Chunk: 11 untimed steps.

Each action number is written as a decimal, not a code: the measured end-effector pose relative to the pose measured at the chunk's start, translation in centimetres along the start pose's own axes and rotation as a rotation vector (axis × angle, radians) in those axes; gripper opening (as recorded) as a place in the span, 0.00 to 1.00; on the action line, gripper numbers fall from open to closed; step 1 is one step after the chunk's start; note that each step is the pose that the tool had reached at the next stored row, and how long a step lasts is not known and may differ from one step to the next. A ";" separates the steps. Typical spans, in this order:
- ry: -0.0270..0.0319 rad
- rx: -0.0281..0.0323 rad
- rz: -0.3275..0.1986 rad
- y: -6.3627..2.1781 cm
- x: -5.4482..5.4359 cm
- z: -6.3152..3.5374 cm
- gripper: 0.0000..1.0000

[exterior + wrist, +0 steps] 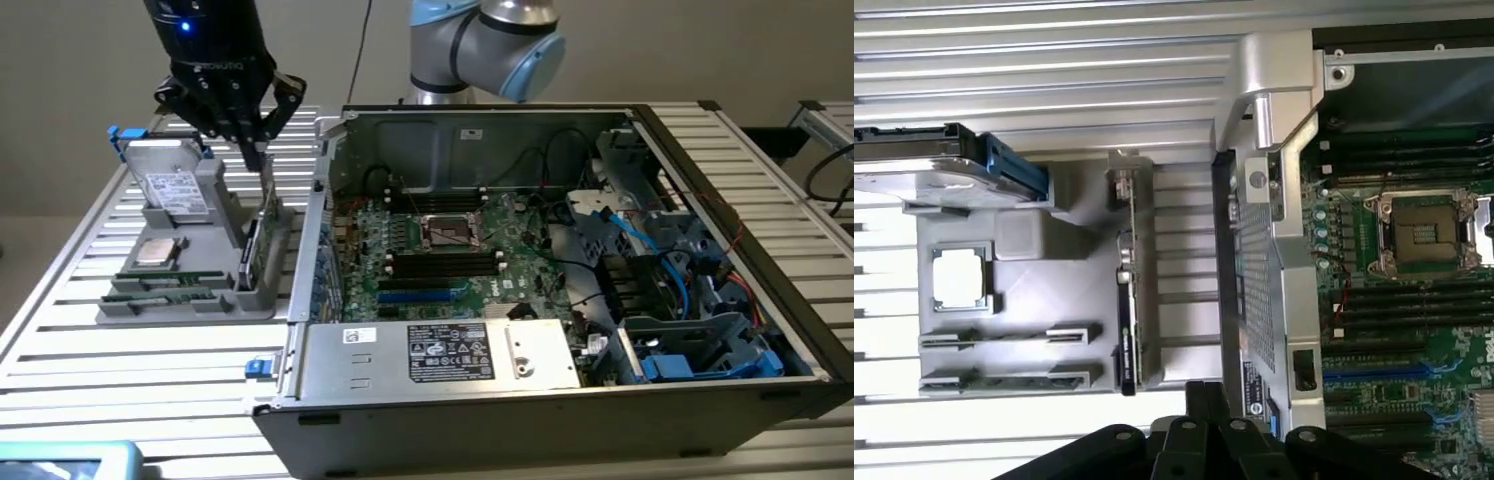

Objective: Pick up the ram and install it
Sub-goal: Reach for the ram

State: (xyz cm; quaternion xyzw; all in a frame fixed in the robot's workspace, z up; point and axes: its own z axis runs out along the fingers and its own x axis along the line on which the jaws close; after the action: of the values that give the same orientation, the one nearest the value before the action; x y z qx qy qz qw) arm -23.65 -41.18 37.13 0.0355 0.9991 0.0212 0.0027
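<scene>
Ram [167,280] [1009,338]: lying on its edge in a holder at the front of the grey tray [200,308], not yet picked up. A second stick [158,297] of like form sits just beside it, nearer the tray's front edge. Long axis of the ram runs across the tray, roughly along the exterior view's left-to-right. Claw [254,148] [1206,405]: clenched, fingertips drawn together, nothing between them. It hangs above the tray's side nearest the computer case [561,390], over the upright green card [263,240] and clear of it. From the claw the ram lies lower, toward the exterior view's left and toward the tray's front. A hard drive [174,185] occupies the tray's far end.
</scene>
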 end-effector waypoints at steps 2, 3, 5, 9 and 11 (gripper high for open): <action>0.0014 0.0000 0.000 -0.16 0.9 0.29 0.11; 0.0022 0.0000 0.000 -0.24 1.4 0.43 0.11; 0.0042 0.0002 0.000 -0.38 2.2 0.67 0.11; 0.0079 0.0005 0.000 -0.67 4.1 1.12 0.11; 0.0097 0.0005 0.000 -0.80 5.0 1.32 0.11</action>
State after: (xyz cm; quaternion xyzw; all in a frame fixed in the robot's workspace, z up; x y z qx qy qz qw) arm -28.64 -41.57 35.76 0.0356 0.9991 0.0211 -0.0021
